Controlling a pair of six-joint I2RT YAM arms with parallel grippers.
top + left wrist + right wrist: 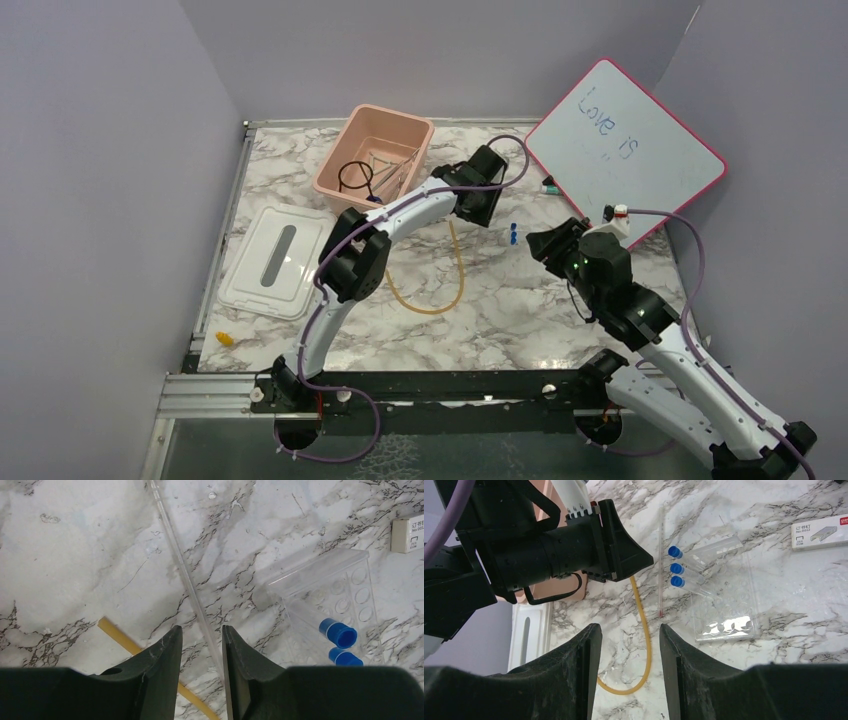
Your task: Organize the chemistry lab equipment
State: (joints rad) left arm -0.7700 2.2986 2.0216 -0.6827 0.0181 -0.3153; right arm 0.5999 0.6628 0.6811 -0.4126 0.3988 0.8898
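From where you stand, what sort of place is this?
Probably a robot test booth staged as a chemistry bench: a marble-patterned table boxed in by plain grey walls, a left arm and right arm bolted at its near edge, and blue-capped test tubes with a clear rack.

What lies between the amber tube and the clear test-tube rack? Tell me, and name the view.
A thin clear rod lies on the marble between the amber tube and the rack. Both wrist views show it, the right wrist view most plainly.
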